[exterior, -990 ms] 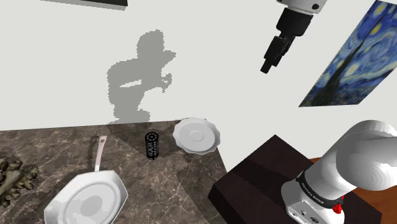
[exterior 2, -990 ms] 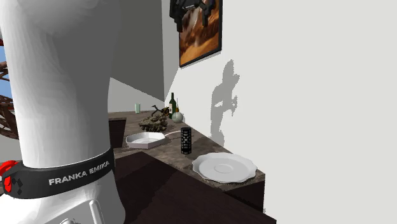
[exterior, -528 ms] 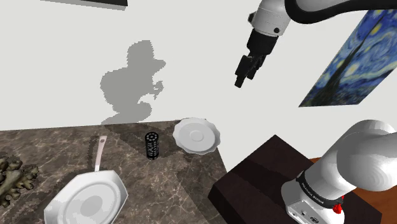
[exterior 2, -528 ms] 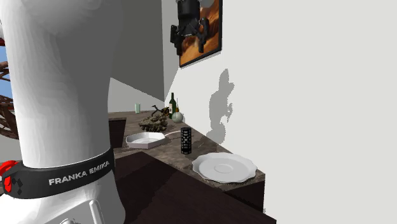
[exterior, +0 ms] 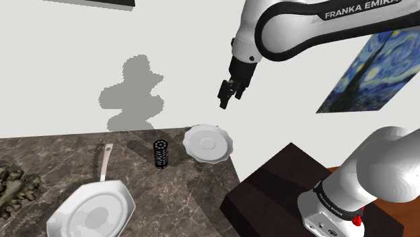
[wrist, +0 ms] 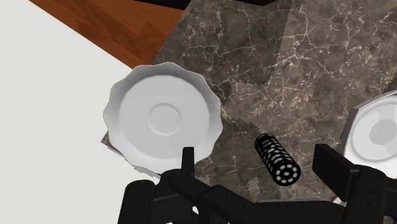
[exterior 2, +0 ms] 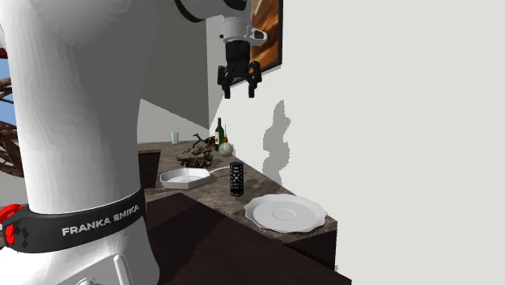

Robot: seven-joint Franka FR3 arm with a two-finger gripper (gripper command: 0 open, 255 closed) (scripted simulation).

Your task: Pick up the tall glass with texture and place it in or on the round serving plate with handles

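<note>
The dark textured glass (exterior: 161, 153) stands upright (long axis vertical) on the counter (exterior: 192, 198), while the tool (exterior: 225, 102) hangs wide open, empty

Shoulder view looks down on table (exterior: 195, 192) from beside stand (exterior: 269, 185); second exterior sights along it past arm (exterior 2: 81, 121); wrist overhead.
</note>
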